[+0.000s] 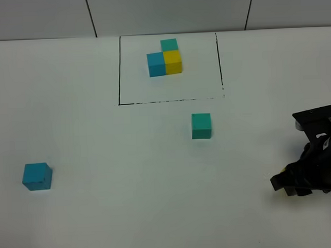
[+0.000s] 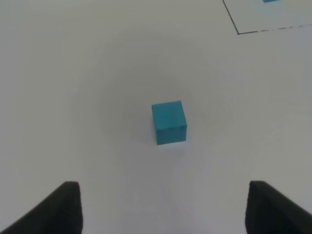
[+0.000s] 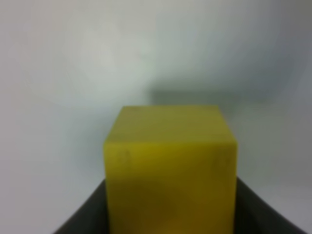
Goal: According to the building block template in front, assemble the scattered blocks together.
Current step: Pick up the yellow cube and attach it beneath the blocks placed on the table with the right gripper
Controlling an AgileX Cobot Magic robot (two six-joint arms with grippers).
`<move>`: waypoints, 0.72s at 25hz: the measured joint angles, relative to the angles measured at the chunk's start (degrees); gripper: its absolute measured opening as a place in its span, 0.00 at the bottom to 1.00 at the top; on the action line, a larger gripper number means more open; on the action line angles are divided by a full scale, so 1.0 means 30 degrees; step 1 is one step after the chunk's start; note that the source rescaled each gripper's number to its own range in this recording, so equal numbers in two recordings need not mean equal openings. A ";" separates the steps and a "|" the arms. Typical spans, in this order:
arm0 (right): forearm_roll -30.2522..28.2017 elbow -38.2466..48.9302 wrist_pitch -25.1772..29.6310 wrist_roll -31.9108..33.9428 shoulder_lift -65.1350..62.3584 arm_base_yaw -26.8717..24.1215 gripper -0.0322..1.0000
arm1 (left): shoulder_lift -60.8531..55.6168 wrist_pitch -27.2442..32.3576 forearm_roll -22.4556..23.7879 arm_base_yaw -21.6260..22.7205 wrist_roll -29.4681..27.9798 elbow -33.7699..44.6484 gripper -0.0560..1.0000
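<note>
The building block template point(image 1: 164, 59), a joined blue, yellow and teal cluster, sits inside a thin black frame at the back centre. Of the scattered blocks, the teal-green cube point(image 1: 201, 125) lies just in front of the frame. The sky-blue cube point(image 1: 37, 176) rests at the front left. In the left wrist view this blue cube point(image 2: 169, 122) lies on the table ahead of my left gripper point(image 2: 165, 214), which is open with nothing between its fingers. My right gripper point(image 1: 284, 185) is low at the right edge, shut on the yellow cube point(image 3: 170, 170), whose sides its dark fingers point(image 3: 87, 217) flank.
The table is a plain white surface with a white wall behind it. One corner of the black frame line point(image 2: 239, 32) shows in the left wrist view. The left arm is outside the exterior high view.
</note>
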 joint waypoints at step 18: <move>-0.2205 -0.5999 0.1048 1.3163 0.3781 0.7264 0.05 | 0.0000 0.0000 0.0000 0.0000 0.0013 0.0000 0.76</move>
